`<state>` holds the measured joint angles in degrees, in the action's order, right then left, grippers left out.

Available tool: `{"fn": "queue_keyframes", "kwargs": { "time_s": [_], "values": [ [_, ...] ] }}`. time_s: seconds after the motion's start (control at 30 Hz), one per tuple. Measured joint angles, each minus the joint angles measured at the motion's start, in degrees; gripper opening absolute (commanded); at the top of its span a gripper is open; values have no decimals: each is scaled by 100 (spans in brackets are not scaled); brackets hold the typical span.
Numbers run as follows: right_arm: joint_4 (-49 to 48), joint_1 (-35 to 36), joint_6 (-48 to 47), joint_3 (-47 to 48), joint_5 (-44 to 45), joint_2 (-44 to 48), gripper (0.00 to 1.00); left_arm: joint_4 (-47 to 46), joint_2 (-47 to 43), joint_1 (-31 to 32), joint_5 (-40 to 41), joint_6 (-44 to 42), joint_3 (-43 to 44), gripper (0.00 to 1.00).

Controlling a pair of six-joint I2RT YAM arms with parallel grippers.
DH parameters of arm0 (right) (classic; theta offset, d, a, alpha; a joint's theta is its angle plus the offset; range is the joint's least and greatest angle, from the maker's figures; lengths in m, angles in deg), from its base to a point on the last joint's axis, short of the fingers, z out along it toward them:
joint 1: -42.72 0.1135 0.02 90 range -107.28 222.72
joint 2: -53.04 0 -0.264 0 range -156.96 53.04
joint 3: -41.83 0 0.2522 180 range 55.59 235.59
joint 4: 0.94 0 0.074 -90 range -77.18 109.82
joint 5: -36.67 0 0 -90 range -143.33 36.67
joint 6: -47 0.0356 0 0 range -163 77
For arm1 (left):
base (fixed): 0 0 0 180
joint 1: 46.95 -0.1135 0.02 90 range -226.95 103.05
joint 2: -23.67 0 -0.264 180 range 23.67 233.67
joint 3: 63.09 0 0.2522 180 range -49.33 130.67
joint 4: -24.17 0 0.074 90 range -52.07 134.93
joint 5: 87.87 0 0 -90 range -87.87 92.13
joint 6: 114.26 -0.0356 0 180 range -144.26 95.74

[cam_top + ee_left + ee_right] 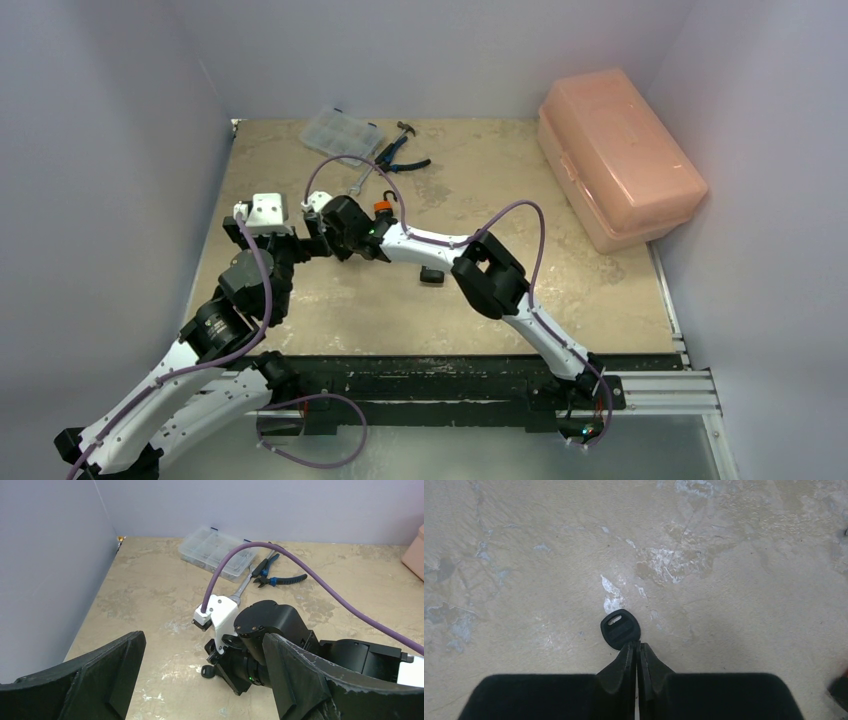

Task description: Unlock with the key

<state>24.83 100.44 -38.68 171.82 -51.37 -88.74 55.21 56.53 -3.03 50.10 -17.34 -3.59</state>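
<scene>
Right gripper [637, 649] fingers pinching key [620, 630] blade, black head poking past the tips, low over left-centre table [600, 300], left gripper [202, 639] fingers spread wide just left of it, holding nothing.

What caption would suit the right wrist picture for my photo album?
Right gripper pinching a black key by its blade over the mottled beige table.

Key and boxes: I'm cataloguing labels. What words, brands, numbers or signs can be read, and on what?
None readable.
The key, held by the right end effector, shows a plain black head.
The pink box, clear organizer and pliers carry no legible marking.
</scene>
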Motion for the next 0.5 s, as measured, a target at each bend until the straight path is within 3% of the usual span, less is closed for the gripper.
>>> {"fn": "queue_keyframes", "kwargs": {
  "time_s": [0.17, 0.33, 0.5],
  "values": [
    [72, 4, 42, -33, -20, 44, 23, -2, -2, 0, -22, 0, 0, 95],
    [116, 4, 227, -31, -24, 44, 56, -2, -13, -4, -28, 0, 0, 95],
    [212, 4, 247, 122, -24, 42, 63, -2, -15, -4, -46, 0, 0, 95]
  ]
}}
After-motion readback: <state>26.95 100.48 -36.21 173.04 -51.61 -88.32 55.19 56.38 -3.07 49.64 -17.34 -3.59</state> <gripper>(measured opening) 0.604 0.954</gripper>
